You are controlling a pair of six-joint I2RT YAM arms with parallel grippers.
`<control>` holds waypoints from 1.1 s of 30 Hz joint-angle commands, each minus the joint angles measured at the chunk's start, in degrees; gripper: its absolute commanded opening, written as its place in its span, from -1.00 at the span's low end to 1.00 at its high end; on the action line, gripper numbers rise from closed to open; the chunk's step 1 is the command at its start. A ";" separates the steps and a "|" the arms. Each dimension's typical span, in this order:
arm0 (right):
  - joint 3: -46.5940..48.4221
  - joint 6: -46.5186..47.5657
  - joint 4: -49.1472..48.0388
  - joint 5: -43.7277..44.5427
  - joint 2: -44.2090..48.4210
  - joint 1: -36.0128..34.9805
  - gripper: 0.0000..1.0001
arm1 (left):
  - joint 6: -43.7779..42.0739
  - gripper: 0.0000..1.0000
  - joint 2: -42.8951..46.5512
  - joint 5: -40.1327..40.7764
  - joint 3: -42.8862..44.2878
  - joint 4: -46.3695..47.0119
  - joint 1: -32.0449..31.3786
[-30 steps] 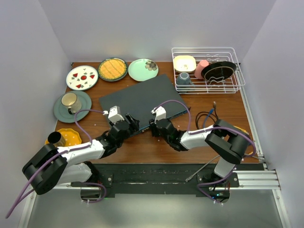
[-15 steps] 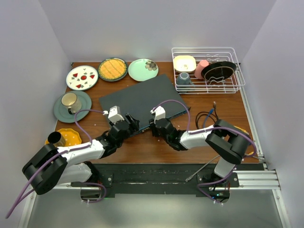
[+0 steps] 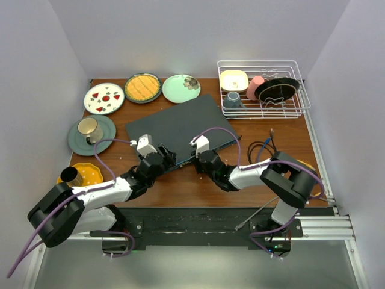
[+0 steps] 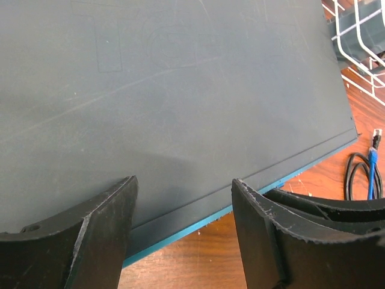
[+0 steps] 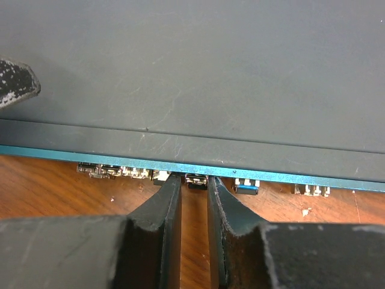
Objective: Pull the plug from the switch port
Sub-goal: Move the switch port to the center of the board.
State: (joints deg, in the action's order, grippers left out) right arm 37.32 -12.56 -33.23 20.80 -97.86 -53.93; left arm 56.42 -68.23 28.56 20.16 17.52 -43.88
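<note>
1. Dark-grey metal fills the middle of the top view. The switch [image 3: 180, 123] lies flat and askew on the wooden table [image 3: 180, 189], with its thin blue front edge turned toward the bottom of the frame.
2. The plug [image 5: 197, 180] is small and dark. It is seated in a socket on that blue edge, at the centre of the right wrist view. A blue connector [image 5: 246, 189] sits just to its right, and pale sockets run to its left.
3. The right gripper [image 5: 194, 183] has its jaws drawn in to a slim slot. The tips reach the blue edge and close on either side of the plug.
4. The left gripper [image 4: 183, 186] is spread wide and holds nothing. Its two fingers hang over the switch's top, near the front edge, in the lower part of the left wrist view.
5. A coiled cable [image 4: 361, 171], black with a blue lead, lies on the table at the right edge of the left wrist view, apart from the switch.
6. A white wire rack [image 3: 263, 90] holding dishes stands at the upper right of the top view. Patterned plates [image 3: 142, 88] lie at the upper left.
</note>
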 commanded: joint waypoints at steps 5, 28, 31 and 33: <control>-1.28 0.96 -8.34 6.18 2.85 3.92 -1.00 | 0.88 0.38 -0.33 -5.09 -3.11 -11.10 -0.33; -5.77 -0.71 -4.47 5.13 10.06 3.57 -1.00 | -4.56 0.29 4.59 -6.23 -1.80 -12.78 -0.68; -5.68 -0.80 -4.47 5.13 9.80 3.57 -1.00 | -7.02 0.26 5.56 -8.59 -1.71 -10.76 -1.73; -5.42 -0.80 -4.47 5.04 9.54 3.57 -1.00 | -8.51 0.25 5.65 -8.52 -1.01 -10.14 -4.35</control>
State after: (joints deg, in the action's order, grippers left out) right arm 31.51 -13.61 -33.85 18.41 -92.33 -52.23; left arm 53.15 -62.72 21.54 19.75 11.60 -45.12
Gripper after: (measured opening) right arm 0.189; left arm 0.633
